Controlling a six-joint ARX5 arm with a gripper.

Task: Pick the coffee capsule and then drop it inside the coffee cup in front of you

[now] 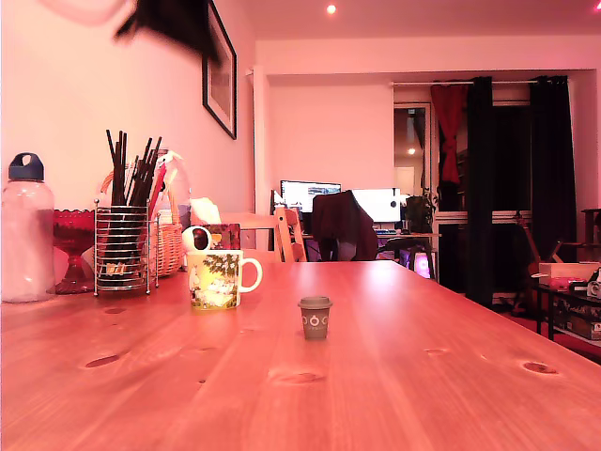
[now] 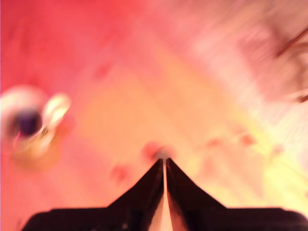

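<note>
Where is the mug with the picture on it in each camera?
Exterior view: the coffee cup stands on the wooden table, left of the coffee capsule, its white handle pointing to the exterior view's right.
Wrist view: a blurry pale shape with a dark opening is probably that cup, seen from above.
Shared landmark: the reddish wooden tabletop under everything.

Reddish knotty wooden worktop (image 1: 394, 376) fills the foreground. Small grey-brown coffee capsule with a lid and white pattern (image 1: 315, 317) stands upright near the middle, alone. Ceramic mug with yellow-green illustrated print and white loop handle (image 1: 219, 278) stands upright to the exterior view's left of the capsule and further back, apart from it, handle toward the capsule side. Wire utensil holder with dark sticks (image 1: 124, 246) and clear plastic bottle with dark cap (image 1: 26, 235) stand further left. Blurred dark arm part (image 1: 174, 23) at top edge; claw state not discernible.
</note>
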